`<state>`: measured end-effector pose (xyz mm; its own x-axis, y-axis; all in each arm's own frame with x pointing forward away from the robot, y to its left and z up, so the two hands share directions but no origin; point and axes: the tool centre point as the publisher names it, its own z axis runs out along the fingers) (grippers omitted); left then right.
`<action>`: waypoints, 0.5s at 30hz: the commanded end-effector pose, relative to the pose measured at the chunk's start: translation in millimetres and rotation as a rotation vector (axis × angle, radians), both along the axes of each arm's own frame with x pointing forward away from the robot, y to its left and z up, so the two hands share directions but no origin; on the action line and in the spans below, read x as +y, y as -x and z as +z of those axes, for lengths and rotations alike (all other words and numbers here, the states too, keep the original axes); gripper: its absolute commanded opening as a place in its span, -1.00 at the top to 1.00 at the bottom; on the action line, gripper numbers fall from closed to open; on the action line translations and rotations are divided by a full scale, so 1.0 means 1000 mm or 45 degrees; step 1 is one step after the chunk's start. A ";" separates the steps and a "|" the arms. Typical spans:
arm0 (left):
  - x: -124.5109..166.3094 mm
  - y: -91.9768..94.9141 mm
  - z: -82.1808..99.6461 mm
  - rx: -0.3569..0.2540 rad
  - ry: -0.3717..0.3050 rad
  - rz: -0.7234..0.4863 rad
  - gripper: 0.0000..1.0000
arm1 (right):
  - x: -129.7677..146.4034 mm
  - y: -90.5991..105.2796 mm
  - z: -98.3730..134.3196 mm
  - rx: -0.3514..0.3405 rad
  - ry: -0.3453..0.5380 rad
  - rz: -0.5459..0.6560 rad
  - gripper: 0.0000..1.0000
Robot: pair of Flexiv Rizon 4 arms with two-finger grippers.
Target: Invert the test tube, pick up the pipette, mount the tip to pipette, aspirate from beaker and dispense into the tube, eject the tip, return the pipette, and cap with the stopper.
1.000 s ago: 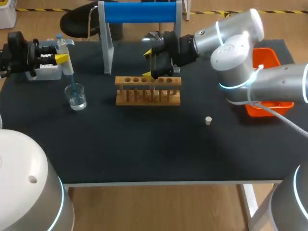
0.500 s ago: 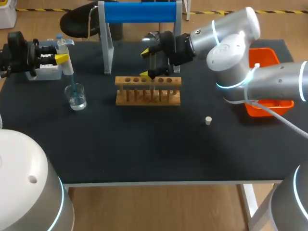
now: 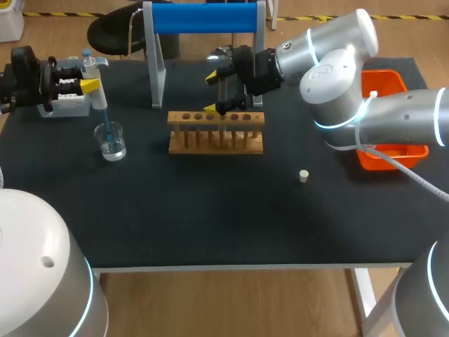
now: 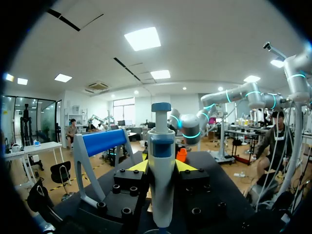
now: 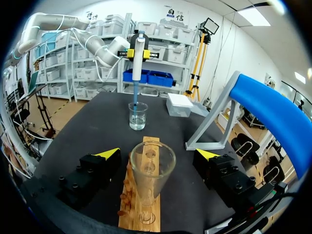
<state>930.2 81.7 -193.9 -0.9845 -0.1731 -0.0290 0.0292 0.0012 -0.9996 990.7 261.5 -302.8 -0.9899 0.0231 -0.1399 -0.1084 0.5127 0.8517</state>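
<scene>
My left gripper is shut on the white and blue pipette at the table's far left. Its blue tip dips into the glass beaker, which holds clear liquid. In the left wrist view the pipette stands upright between the yellow fingertips. My right gripper is open over the wooden rack. A clear test tube stands mouth up in the rack between its fingers, and neither finger touches it. A small pale stopper lies on the mat to the rack's right.
A stand with a blue roller rises behind the rack. An orange bin sits at the far right, partly behind my right arm. A white box lies under my left gripper.
My right gripper has shifted slightly left and back over the rack. The left arm and pipette have kept still.
</scene>
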 end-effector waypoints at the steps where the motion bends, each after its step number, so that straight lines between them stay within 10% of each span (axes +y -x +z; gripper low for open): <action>1: 0.001 -0.001 0.000 0.001 -0.001 -0.002 1.00 | -0.001 -0.001 0.000 0.004 0.008 0.002 -1.00; 15: 0.001 -0.001 0.000 0.001 -0.001 -0.002 1.00 | -0.005 0.001 -0.001 -0.001 0.017 -0.002 -1.00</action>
<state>930.2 81.7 -193.9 -0.9845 -0.1731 -0.0290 0.0292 0.0012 -0.9996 990.4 258.4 -305.6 -0.9894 0.0250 -0.1428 -0.1090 0.5203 0.8470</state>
